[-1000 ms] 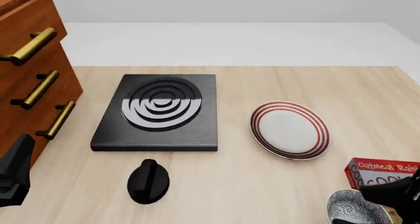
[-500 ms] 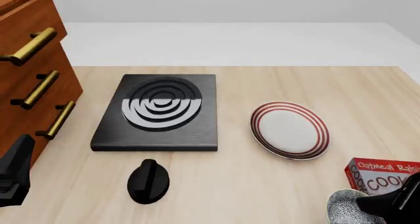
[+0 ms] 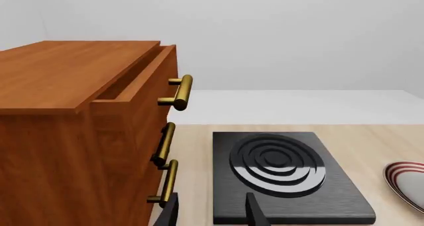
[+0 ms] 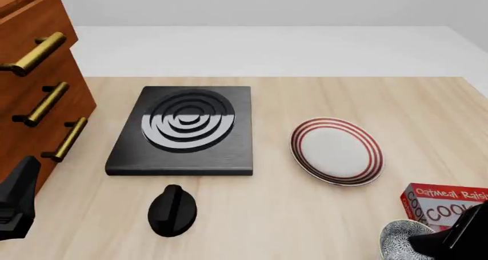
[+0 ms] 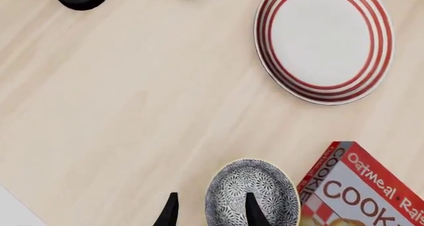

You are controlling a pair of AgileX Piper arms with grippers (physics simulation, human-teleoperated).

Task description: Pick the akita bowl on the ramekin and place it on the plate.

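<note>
I see my right tool (image 5: 208, 211) open above the small grey-and-white speckled bowl (image 5: 250, 196), one finger over it, near the counter's front right corner, beside a red cookie box (image 4: 446, 203), apart from the red-ringed white plate (image 4: 336, 150).

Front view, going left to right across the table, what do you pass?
Drawers → stove plate → plate → cookie box.
</note>
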